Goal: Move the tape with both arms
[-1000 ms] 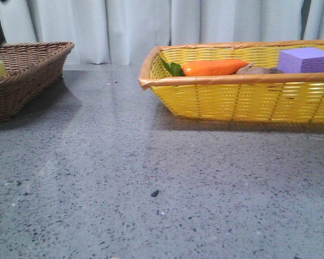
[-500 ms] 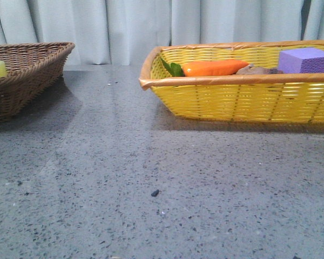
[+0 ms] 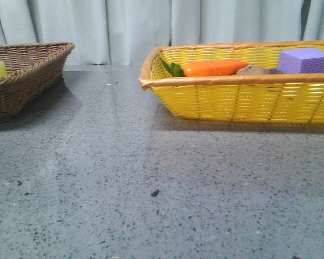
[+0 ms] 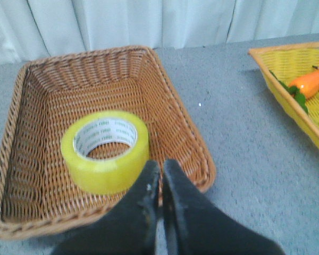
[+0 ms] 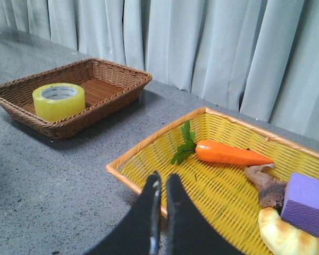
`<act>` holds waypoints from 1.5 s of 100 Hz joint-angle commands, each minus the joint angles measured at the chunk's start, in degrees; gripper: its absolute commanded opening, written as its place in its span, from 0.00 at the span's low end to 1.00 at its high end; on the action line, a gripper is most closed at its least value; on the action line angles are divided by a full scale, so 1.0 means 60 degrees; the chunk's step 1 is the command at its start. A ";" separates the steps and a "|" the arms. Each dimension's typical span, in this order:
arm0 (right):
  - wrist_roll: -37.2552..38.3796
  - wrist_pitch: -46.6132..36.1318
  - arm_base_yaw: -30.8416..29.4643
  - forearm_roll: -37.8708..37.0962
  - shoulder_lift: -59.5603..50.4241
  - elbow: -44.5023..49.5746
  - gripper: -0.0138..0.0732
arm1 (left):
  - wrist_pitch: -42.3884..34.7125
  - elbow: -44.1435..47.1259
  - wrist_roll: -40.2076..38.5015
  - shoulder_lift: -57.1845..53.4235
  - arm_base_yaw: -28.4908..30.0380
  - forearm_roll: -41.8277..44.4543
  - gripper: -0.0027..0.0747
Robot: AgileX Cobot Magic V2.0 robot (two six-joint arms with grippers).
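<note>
Left wrist view: tape (image 4: 105,151) inside brown basket (image 4: 22,170)

You see translucent yellow tape (image 4: 105,151), its white core printed with small green letters, lying in a brown woven basket (image 4: 37,95). At your 2 o'clock, a yellow woven basket (image 3: 243,97) with a tan rim holds an orange carrot (image 3: 213,68) with green leaves and a purple block (image 3: 306,60). The table (image 3: 151,178) is speckled grey, the curtains (image 3: 124,27) pale grey, both grippers (image 4: 160,172) (image 5: 161,183) black.

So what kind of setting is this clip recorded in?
Probably a lab or staged test bench, not a home: a speckled grey tabletop, a plain pale curtain backdrop, and props sorted into a brown wicker basket holding the tape and a yellow basket holding a toy-like carrot.
</note>
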 commanded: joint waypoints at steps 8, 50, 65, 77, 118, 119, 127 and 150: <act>0.0024 -0.0854 -0.0003 -0.0507 -0.0508 0.0246 0.08 | -0.0954 0.0909 -0.0011 -0.1256 0.0006 -0.0152 0.01; 0.0024 -0.1235 -0.0144 -0.1293 -0.1750 0.2115 0.08 | -0.0972 0.2912 -0.0011 -0.4950 0.0006 -0.0235 0.01; 0.0024 -0.1043 -0.0144 -0.1288 -0.1811 0.2338 0.08 | -0.0797 0.2950 -0.0011 -0.5524 0.0006 -0.0235 0.01; 0.0024 -0.1044 -0.0144 -0.1288 -0.1811 0.2329 0.08 | -0.0777 0.2986 -0.0011 -0.5570 0.0006 -0.0235 0.01; 0.0024 -0.1044 -0.0144 -0.1288 -0.1811 0.2329 0.08 | -0.0776 0.3001 -0.0011 -0.5570 0.0006 -0.0256 0.01; 0.0024 -0.1044 -0.0144 -0.1288 -0.1811 0.2329 0.08 | -0.0776 0.3001 -0.0011 -0.5570 0.0006 -0.0256 0.01; 0.0024 -0.1044 -0.0144 -0.1288 -0.1811 0.2329 0.08 | -0.0793 0.3047 -0.0011 -0.5570 0.0006 -0.0256 0.01; 0.0024 -0.1044 -0.0144 -0.1288 -0.1811 0.2329 0.08 | -0.1525 0.3929 -0.0011 -0.5570 0.0018 0.0012 0.01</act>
